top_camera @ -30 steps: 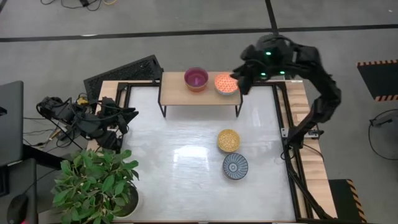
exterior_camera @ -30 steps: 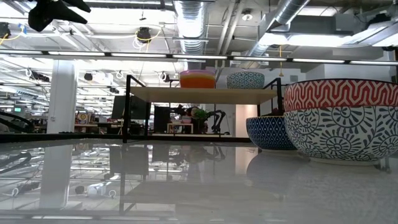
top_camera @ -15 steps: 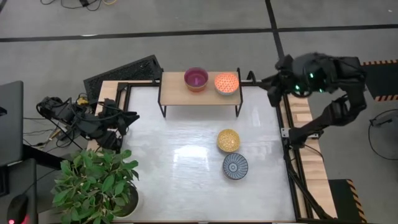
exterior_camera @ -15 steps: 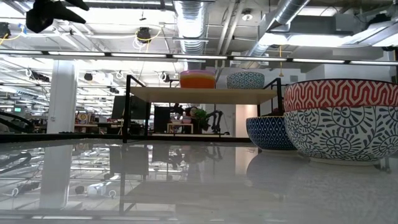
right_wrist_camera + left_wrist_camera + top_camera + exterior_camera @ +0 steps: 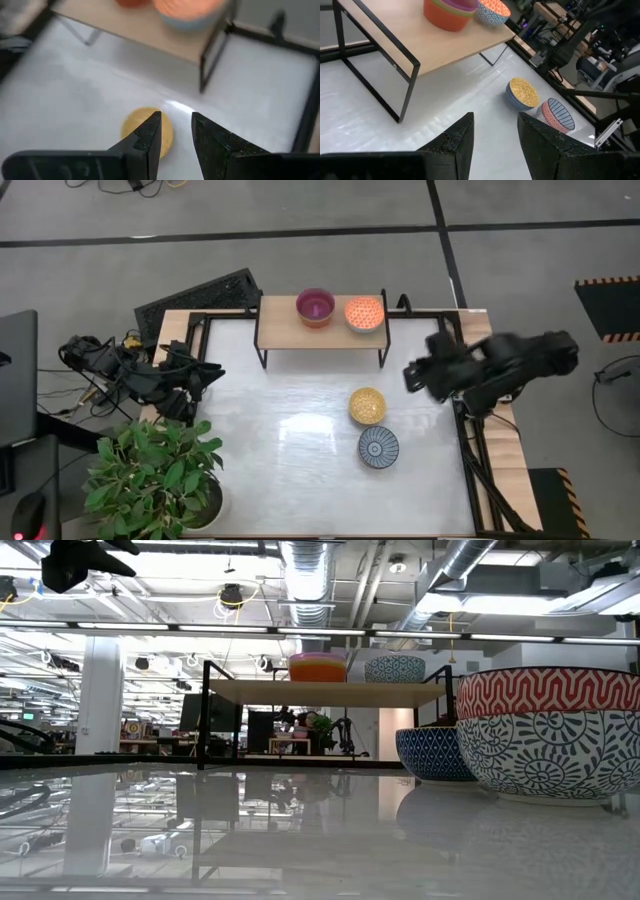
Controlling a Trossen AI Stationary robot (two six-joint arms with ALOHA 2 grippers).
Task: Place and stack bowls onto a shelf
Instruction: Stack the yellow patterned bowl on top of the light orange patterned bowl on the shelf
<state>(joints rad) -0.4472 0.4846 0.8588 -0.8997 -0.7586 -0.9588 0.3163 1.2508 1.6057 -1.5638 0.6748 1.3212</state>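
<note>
Blurred, the right tool [image 5: 412, 377] hangs spread to the right of the yellow bowl [image 5: 367, 406], empty.

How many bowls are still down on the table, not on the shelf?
2: a yellow bowl mid-table, and a blue-grey lined bowl beside it, farther from the shelf. None appears hidden.

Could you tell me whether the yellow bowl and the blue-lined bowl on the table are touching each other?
Apart. The high view shows a thin strip of white tabletop between the yellow bowl and the blue-lined bowl; the left wrist view also shows them separated.
</note>
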